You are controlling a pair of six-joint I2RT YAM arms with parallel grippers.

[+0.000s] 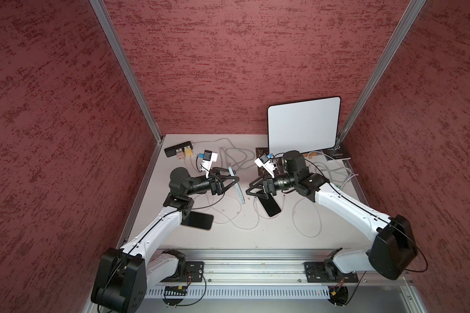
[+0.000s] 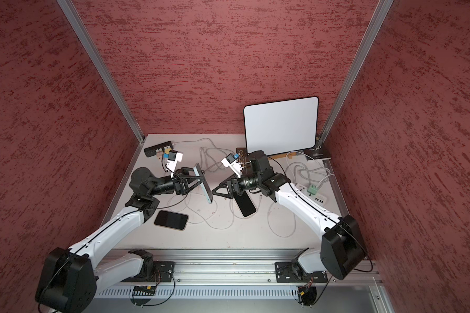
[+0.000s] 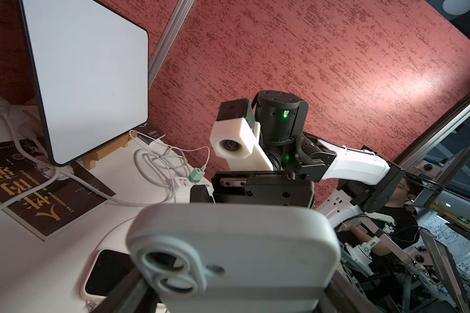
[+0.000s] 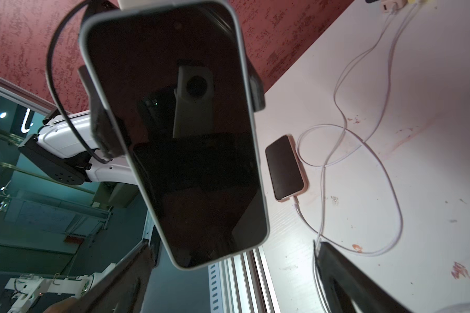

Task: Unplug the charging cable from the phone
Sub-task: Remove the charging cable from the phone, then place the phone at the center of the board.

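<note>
The left fingers [image 4: 255, 92] clamp the grey-cased phone [image 1: 238, 188], held on edge above the table [image 1: 282, 238]. No plug shows in its end, and a white cable [image 4: 321, 216] lies beneath it. To the phone's right, the right fingers [image 4: 342, 273] gape empty. Unplugging looks finished; next, pass the phone to the right fingers.

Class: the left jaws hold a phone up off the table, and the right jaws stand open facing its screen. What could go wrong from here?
1. The pale phone hangs above the table, the left gripper's jaws shut only on its side edges; a slip would probably drop it.
2. The right gripper, jaws open, sits close to the screen and might knock it.
3. Loose white cables lie below and could snag a moving arm.
</note>
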